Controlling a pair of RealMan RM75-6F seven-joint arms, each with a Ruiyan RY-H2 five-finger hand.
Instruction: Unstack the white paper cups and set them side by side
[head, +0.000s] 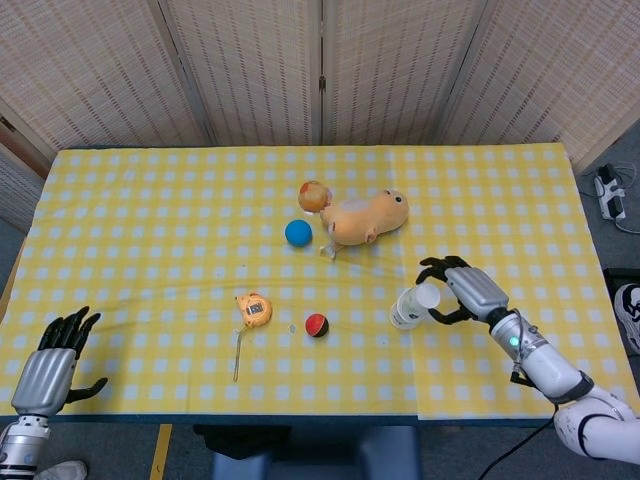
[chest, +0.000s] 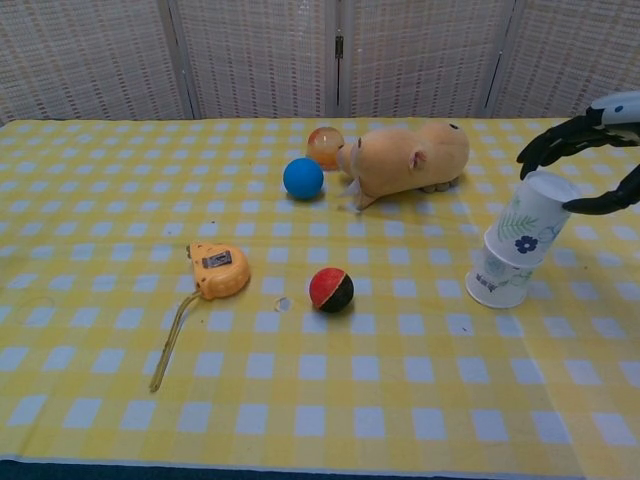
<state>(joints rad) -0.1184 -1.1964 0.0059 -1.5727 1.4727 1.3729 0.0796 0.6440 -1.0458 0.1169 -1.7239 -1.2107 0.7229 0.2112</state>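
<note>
Two white paper cups with a blue flower print lean at the right of the table, wide ends down. The lower cup (chest: 496, 283) rests on the yellow checked cloth. The upper cup (chest: 532, 215) (head: 415, 303) is slid partway up off it and still overlaps it. My right hand (head: 472, 290) (chest: 590, 128) grips the upper cup's narrow top end between fingers and thumb. My left hand (head: 47, 373) hangs open over the table's front left corner, holding nothing; the chest view does not show it.
A tan plush animal (chest: 410, 157), an orange ball (chest: 324, 146) and a blue ball (chest: 303, 178) lie mid-table behind the cups. A red-and-black ball (chest: 331, 289) and an orange tape measure (chest: 217, 271) with its strap sit to the cups' left.
</note>
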